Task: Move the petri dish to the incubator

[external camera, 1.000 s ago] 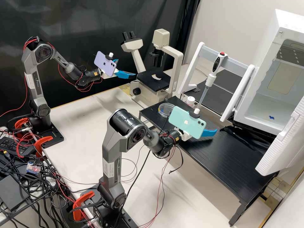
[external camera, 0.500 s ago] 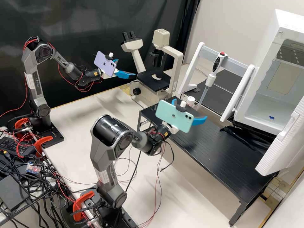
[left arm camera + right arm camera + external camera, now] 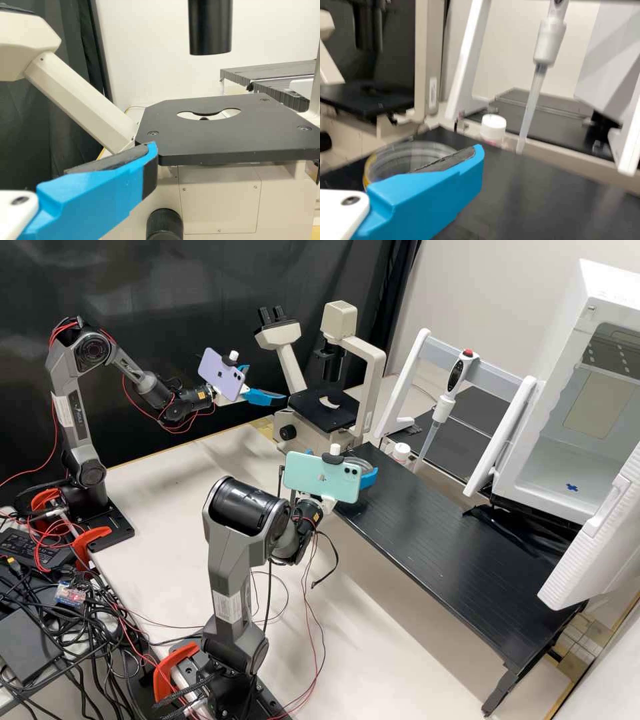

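I observe the right end effector [image 3: 368,479] wide, near the clear, round plastic petri dish [image 3: 397,157] (left end effector [image 3: 267,383]: likewise wide).

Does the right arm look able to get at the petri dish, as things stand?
Probably yes: its open pincer is close beside the petri dish, and I see nothing standing between them.

microscope [image 3: 325,411] by black curtain [image 3: 180,287] | pipette [image 3: 443,409] tilted on white stand [image 3: 408,377] | white-capped bottle [image 3: 401,452] near pipette
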`<action>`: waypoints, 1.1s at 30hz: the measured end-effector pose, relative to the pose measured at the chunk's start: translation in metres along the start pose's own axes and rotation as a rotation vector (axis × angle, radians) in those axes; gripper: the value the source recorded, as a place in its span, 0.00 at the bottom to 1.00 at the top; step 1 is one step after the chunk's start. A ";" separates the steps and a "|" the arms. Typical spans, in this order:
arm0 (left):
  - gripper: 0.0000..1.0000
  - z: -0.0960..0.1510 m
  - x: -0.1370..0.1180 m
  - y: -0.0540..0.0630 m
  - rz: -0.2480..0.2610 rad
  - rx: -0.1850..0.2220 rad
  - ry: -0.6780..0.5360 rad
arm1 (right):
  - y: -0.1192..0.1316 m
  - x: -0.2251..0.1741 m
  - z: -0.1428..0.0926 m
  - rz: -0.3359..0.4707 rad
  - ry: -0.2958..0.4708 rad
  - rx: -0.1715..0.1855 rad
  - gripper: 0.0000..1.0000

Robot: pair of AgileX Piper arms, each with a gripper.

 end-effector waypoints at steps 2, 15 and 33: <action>1.00 0.000 0.000 0.000 0.000 0.000 0.000 | -0.003 0.001 0.003 -0.013 -0.010 0.000 1.00; 1.00 0.000 0.000 0.000 0.000 0.000 0.000 | -0.008 0.005 0.013 -0.004 -0.028 0.010 0.00; 1.00 0.000 0.000 0.000 0.000 0.000 0.000 | -0.007 0.006 0.016 0.001 -0.038 0.018 0.00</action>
